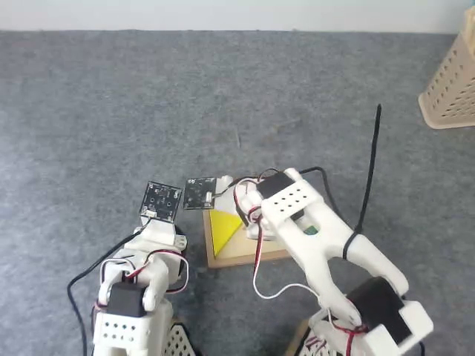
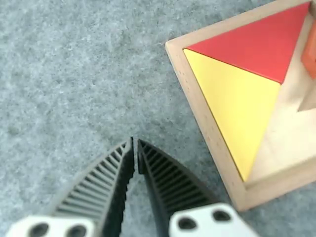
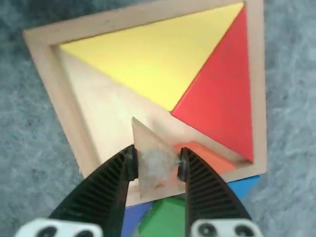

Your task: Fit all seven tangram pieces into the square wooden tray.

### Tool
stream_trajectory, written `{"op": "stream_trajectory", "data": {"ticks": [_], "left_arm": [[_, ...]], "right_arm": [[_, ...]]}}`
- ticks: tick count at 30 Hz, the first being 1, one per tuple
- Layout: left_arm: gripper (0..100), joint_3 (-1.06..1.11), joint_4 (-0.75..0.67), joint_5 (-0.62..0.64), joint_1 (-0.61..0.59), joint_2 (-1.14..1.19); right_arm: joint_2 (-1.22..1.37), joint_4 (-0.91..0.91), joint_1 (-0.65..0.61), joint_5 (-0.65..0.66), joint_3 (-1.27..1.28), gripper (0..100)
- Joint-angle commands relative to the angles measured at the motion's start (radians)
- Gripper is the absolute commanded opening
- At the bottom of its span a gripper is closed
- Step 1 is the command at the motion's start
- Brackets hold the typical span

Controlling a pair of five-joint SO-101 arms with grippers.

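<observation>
The square wooden tray (image 3: pixel 54 91) sits near the arm-side edge of the tabletop, between the two arms. The yellow triangle (image 3: pixel 158 64) and red triangle (image 3: pixel 222 103) lie flush side by side in it, and an orange piece (image 3: pixel 210 155) is tucked into the corner beside the red! Over the tray's bare floor the right gripper (image 3: pixel 155 160) pinches a pale triangle (image 3: pixel 145 138) by two edges, with a blue piece (image 3: pixel 247 185) and a green piece (image 3: pixel 165 217) just past the rim. The left gripper (image 2: pixel 135 145) hangs empty over the grey surface just off a tray corner, tips pressed nearly together.
</observation>
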Motion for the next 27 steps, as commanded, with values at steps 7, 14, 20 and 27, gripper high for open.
{"op": "stream_trajectory", "data": {"ticks": [7, 14, 20, 27], "left_arm": [[1, -0.019, 0.006, 0.006, -0.002, -0.021], [1, -0.019, 0.006, 0.006, -0.002, -0.021], [1, -0.019, 0.006, 0.006, -0.002, -0.021], [1, -0.019, 0.006, 0.006, -0.002, -0.021]], "right_arm": [[-0.01, -0.035, 0.01, 0.267, -0.141, 1.3], [-0.008, -0.022, -0.018, 0.496, -0.129, 1.0], [-0.005, 0.07, -0.096, 0.663, -0.114, 1.0], [0.114, 0.14, -0.099, 0.764, -0.124, 1.0]]}}
